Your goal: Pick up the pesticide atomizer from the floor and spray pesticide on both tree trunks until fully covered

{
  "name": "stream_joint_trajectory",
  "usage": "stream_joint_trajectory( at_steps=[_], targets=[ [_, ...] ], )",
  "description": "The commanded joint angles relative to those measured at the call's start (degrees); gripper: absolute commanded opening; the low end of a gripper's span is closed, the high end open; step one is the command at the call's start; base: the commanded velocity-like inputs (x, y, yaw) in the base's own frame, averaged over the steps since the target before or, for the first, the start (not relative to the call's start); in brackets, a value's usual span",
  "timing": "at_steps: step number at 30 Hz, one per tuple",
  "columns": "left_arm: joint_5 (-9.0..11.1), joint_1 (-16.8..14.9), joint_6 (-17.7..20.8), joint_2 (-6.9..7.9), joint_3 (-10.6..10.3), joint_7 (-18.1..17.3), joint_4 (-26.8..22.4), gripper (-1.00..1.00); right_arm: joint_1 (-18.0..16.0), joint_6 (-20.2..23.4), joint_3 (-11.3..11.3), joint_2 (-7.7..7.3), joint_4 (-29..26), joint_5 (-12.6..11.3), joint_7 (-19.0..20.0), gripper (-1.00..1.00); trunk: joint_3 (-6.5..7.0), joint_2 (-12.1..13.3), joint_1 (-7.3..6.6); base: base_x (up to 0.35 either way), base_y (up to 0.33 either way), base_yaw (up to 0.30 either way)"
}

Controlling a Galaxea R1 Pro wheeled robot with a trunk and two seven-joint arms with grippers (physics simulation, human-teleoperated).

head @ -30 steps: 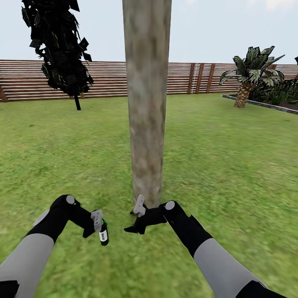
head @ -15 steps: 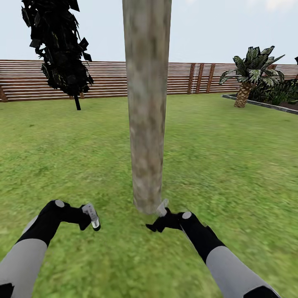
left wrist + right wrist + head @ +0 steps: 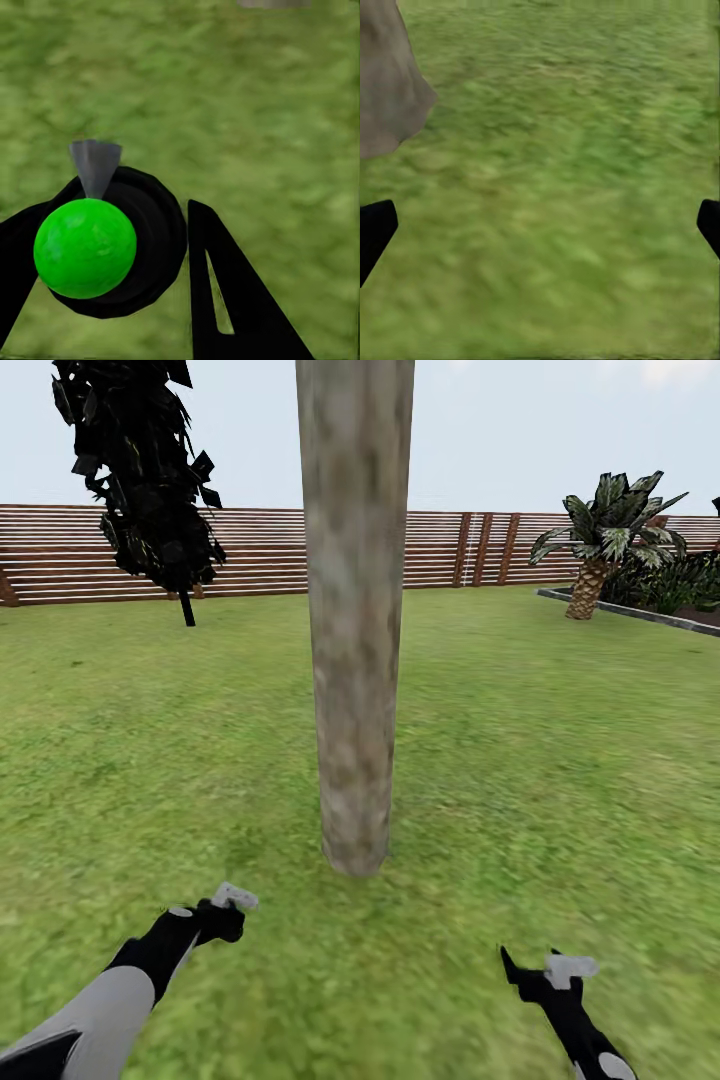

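Note:
The thick pale grey-beige mottled tree trunk (image 3: 355,620) rises from the lawn (image 3: 520,760) straight ahead; its foliage is out of frame. Its base also appears in the right wrist view as the trunk (image 3: 386,82). My left gripper (image 3: 228,908) hangs low, left of the trunk base and nearer me, shut on the pesticide atomizer (image 3: 86,247). In the left wrist view the atomizer is seen end-on, a black round body with bright green and a grey tip. My right gripper (image 3: 540,968) is low at the right, open over bare grass, its fingertips (image 3: 375,229) far apart.
A thin black-trunked all-black tree (image 3: 140,480) stands at the back left before the brown slat fence (image 3: 260,550). A short palm (image 3: 605,535) and a grey-edged planting bed (image 3: 630,610) are at the back right. Open grass lies on both sides of the trunk.
Both arms have drawn back from the trunk base toward me and spread apart, the right one swinging far out to the right. The atomizer stays in the left gripper.

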Motion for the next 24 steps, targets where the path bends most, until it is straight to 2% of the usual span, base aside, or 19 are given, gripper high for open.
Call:
stream_joint_trajectory(
  at_steps=[1, 7, 9, 10, 11, 14, 21, 23, 24],
  targets=[
    [1.35, 0.36, -0.23, -0.51, 0.02, 1.87, 0.87, -1.00, 0.86, -0.78, -1.97, -0.05, -0.05, 0.04, 0.01, 1.00, 0.00, 0.00, 0.00, 0.000, 0.000, 0.000],
    [2.40, 1.47, -2.38, -1.43, 0.09, 4.24, 1.10, -1.00, 2.26, -1.30, -3.37, -0.12, -0.21, 0.04, -0.08, 1.00, 0.00, 0.00, 0.00, 0.000, 0.000, 0.000],
    [2.47, 1.56, -2.60, -1.65, 0.10, 4.84, 1.22, -1.00, 2.34, -1.27, -4.43, -0.69, -0.23, 0.01, -0.10, 1.00, 0.00, 0.00, 0.00, 0.000, 0.000, 0.000],
    [2.68, 1.58, -2.65, -1.71, 0.10, 5.00, 1.27, -1.00, 2.36, -1.25, -6.20, -1.76, -0.19, -0.09, -0.02, 1.00, 0.00, 0.00, 0.00, 0.000, 0.000, 0.000],
    [2.97, 1.59, -2.64, -1.73, 0.10, 5.05, 1.28, -1.00, 2.36, -1.24, -7.51, -2.14, -0.14, -0.12, 0.00, 1.00, 0.00, 0.00, 0.00, 0.000, 0.000, 0.000],
    [4.38, 1.60, -2.63, -1.75, 0.11, 5.10, 1.42, -1.00, 2.37, -1.20, -11.15, -2.42, -0.01, -0.16, 0.04, 1.00, 0.00, 0.00, 0.00, 0.000, 0.000, -0.114],
    [5.13, 1.60, -2.61, -1.77, 0.11, 5.07, 1.66, -1.00, 2.37, -1.20, -12.35, -1.99, 1.13, -0.04, 0.10, 1.00, 0.00, 0.00, 0.00, 0.000, 0.000, -0.274],
    [5.14, 1.60, -2.58, -2.39, 0.11, 5.06, 1.76, -1.00, 2.37, -1.22, -12.34, -1.96, 2.06, -0.02, 0.12, 1.00, 0.00, 0.00, 0.00, 0.000, 0.000, -0.298],
    [5.10, 1.60, -2.44, -3.52, 0.10, 5.09, 1.82, -1.00, 2.37, -1.23, -12.35, -1.96, 2.61, -0.01, 0.18, 1.00, 0.00, 0.00, 0.00, 0.000, 0.000, -0.299]
  ],
)
